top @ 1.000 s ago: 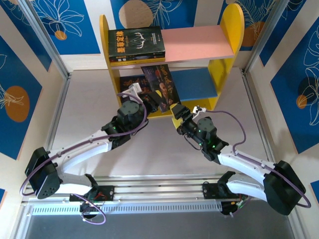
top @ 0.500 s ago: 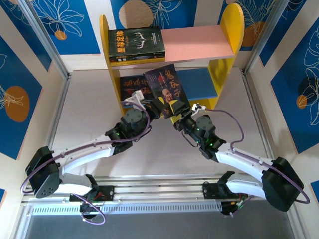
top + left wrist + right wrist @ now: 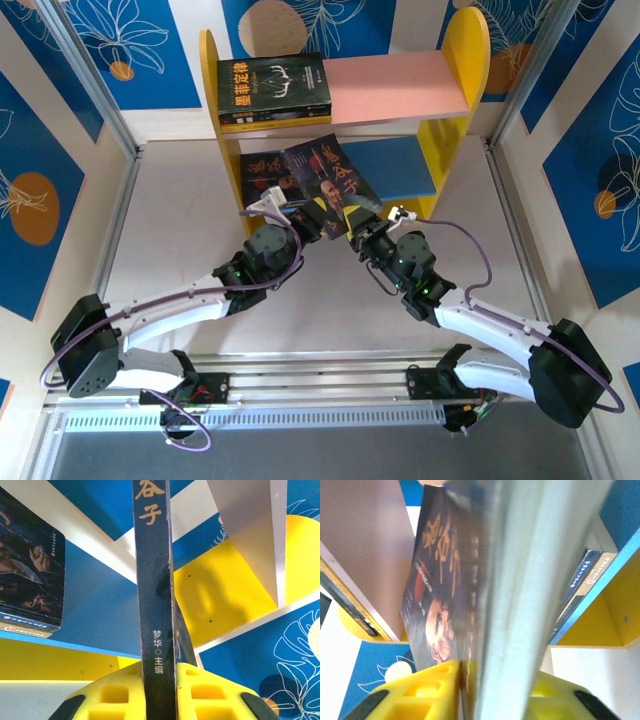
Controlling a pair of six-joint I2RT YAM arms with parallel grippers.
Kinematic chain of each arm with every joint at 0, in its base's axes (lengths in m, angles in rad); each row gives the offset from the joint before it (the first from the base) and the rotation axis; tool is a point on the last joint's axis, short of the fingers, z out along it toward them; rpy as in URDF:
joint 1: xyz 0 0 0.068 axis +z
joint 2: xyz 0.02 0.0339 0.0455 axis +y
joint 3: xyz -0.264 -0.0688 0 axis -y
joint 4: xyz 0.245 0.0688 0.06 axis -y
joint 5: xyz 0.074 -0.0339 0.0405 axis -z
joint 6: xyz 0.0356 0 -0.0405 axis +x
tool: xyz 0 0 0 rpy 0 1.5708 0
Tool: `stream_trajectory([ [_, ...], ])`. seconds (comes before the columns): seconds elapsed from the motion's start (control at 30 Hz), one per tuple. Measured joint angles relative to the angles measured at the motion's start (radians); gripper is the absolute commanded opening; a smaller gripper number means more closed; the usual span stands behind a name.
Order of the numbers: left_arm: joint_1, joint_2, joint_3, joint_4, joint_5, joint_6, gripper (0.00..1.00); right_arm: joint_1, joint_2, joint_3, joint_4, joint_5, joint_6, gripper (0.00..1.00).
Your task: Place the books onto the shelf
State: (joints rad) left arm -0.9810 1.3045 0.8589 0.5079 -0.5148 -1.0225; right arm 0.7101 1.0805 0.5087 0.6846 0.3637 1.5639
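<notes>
Just above the middle of the top view, held up by both arms: one thin dark paperback with orange Chinese title and a man's face on the cover [image 3: 330,185], tilted, not square to the frame. Clamped at its lower left edge by the closed left gripper [image 3: 318,215] and at its lower right edge by the closed right gripper [image 3: 358,228].

Raised in front of the small wooden shelf with rounded yellow side panels [image 3: 466,50], overlapping the blue lower board [image 3: 395,165] and not lying on it. At upper left, flat on the pink upper board [image 3: 405,85], a black paperback with yellow title [image 3: 273,90]. On the left part of the blue lower board, half hidden behind the held one, a dark paperback with red title [image 3: 258,178].

From the left wrist camera, seen edge-on down the centre of the frame, with spine vertical, pinched between yellow fingers [image 3: 112,695] at the bottom edge. From the right wrist camera, seen with cover left of centre and blurred page edge to the right, again pinched between yellow fingers [image 3: 430,690] at the bottom.
</notes>
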Motion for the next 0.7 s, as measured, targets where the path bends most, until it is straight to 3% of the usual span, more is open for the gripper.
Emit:
stream_trajectory([
  [0.1, -0.005, -0.003, 0.0, -0.002, -0.004, 0.001, 0.21, -0.008, -0.017, 0.0, -0.014, -0.013, -0.027, 0.13],
  [0.23, -0.008, -0.02, 0.0, -0.042, -0.009, 0.029, 0.34, -0.036, -0.037, 0.008, -0.053, -0.036, -0.088, 0.1],
  [0.43, -0.009, -0.132, 0.0, -0.154, -0.015, 0.092, 0.42, -0.154, -0.052, 0.052, -0.198, -0.104, -0.234, 0.09],
  [0.7, -0.008, -0.318, 0.039, -0.424, -0.018, 0.221, 0.41, -0.339, -0.051, 0.14, -0.353, -0.322, -0.431, 0.09],
])
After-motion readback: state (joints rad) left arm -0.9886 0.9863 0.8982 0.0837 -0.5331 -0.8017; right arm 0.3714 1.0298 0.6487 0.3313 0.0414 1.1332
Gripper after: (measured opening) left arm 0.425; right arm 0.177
